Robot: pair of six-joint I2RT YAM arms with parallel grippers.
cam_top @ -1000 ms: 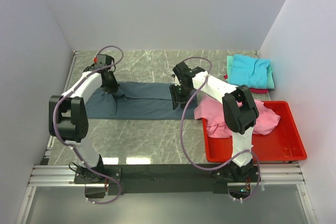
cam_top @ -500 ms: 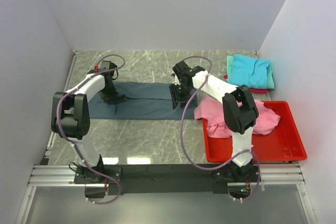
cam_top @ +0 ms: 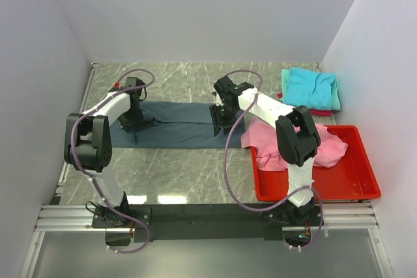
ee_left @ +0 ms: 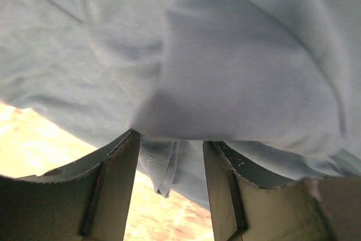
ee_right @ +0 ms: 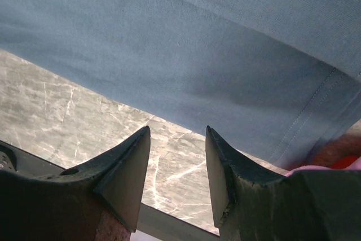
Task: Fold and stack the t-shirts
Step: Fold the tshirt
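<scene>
The blue-grey shirt [cam_top: 179,128] lies stretched across the marble table [cam_top: 189,83]. The left gripper [ee_left: 169,139] sits on the shirt's left end, jaws parted, with a loose fold drooping between them. The right gripper [ee_right: 177,134] hangs open over the right end. A second ago the left gripper pinched a raised bunch of cloth, which now lies flatter.

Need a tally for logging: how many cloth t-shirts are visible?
5: slate blue-grey tee spread mid-table; pink tee in red plastic bin; turquoise tee, mint tee, red tee stacked far right; some possibly hidden.
</scene>
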